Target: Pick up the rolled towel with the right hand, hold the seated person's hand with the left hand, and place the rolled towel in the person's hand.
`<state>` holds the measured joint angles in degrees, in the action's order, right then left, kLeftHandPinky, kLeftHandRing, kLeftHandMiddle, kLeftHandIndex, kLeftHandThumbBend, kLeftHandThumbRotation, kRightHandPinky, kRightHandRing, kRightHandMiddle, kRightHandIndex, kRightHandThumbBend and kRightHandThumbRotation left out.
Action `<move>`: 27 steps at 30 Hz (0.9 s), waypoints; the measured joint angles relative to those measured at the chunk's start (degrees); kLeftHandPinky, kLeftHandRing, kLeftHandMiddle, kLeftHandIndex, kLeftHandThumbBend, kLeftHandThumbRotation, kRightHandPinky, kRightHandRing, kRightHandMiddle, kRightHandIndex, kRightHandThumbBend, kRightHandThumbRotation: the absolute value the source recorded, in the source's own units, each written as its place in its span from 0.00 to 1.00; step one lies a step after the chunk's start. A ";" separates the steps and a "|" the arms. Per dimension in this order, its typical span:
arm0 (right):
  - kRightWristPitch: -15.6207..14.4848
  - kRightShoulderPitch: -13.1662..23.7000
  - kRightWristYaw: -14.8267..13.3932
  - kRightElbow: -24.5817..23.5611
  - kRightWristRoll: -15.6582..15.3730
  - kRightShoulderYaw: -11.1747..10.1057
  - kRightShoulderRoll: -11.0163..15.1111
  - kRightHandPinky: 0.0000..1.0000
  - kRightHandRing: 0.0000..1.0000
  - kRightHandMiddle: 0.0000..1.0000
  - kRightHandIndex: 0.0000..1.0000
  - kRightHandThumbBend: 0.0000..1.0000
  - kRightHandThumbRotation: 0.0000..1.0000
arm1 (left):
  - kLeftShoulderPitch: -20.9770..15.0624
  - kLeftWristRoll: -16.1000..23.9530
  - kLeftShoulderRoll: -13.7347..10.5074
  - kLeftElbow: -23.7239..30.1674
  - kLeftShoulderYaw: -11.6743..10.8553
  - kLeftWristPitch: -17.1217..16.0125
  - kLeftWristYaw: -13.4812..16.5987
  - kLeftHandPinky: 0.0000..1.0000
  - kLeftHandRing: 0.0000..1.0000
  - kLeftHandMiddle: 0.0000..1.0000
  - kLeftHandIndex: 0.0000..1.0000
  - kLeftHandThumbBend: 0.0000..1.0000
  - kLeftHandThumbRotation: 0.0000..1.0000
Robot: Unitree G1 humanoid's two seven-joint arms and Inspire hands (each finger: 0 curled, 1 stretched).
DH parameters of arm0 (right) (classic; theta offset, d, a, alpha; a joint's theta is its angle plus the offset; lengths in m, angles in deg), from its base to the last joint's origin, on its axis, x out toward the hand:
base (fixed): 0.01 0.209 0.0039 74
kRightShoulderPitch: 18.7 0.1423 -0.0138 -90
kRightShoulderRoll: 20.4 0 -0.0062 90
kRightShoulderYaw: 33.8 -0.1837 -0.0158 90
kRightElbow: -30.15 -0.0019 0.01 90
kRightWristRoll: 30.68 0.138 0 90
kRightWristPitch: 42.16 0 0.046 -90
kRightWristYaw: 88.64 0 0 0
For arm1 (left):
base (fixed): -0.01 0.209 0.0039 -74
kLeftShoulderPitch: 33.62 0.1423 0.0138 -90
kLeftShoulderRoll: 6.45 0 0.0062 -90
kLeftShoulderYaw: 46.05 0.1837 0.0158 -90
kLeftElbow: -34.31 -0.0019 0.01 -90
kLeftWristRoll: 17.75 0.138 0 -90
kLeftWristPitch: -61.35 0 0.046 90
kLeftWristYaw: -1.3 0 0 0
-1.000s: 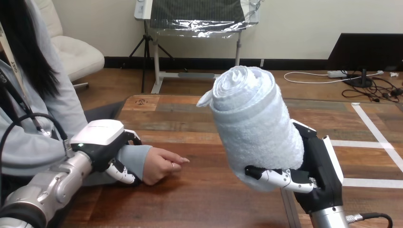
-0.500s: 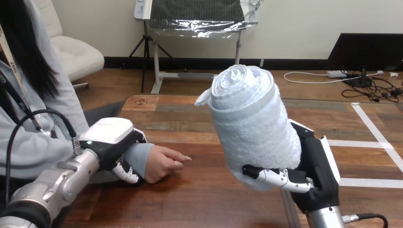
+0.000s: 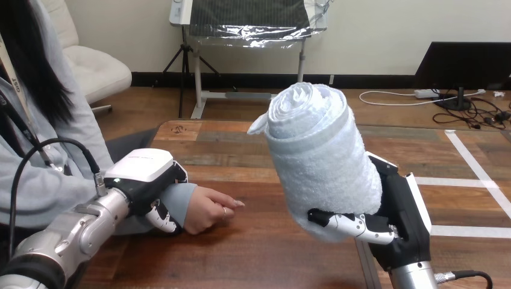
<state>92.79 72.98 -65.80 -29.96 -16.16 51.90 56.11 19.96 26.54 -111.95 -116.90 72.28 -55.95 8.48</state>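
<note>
Right hand fingers clasp rolled towel above bench; left hand fingers curl round person's wrist. Your remaining step: towel into person's hand.

The rolled towel hides the right hand's palm; the left hand covers part of the person's wrist.

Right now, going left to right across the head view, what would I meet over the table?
Left hand, its fingers curled round the person's wrist → person's hand → towel → right hand, holding the towel up.
</note>
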 measured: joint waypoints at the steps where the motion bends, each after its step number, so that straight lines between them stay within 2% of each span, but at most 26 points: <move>1: -0.07 0.00 0.00 0.00 0.00 -0.01 0.01 0.22 0.30 0.41 0.44 0.52 0.00 | 0.04 -0.15 0.00 -0.01 -0.01 -0.08 0.00 0.32 0.35 0.40 0.40 0.92 0.00; 13: -0.49 0.05 -0.04 0.00 -0.17 -0.01 -0.02 0.22 0.30 0.41 0.44 0.53 0.00 | 0.48 -1.34 -0.26 -0.10 -0.03 -1.05 0.01 0.27 0.32 0.38 0.36 0.85 0.00; 27: -0.52 0.36 -0.06 0.08 -1.38 0.00 -0.03 0.22 0.30 0.41 0.44 0.53 0.00 | 1.40 -3.34 -1.18 0.11 -0.25 -2.03 -0.88 0.26 0.32 0.38 0.36 0.82 0.00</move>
<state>92.27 73.33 -65.85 -29.87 -17.54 51.89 56.08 21.36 23.21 -113.12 -116.79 72.03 -57.99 7.60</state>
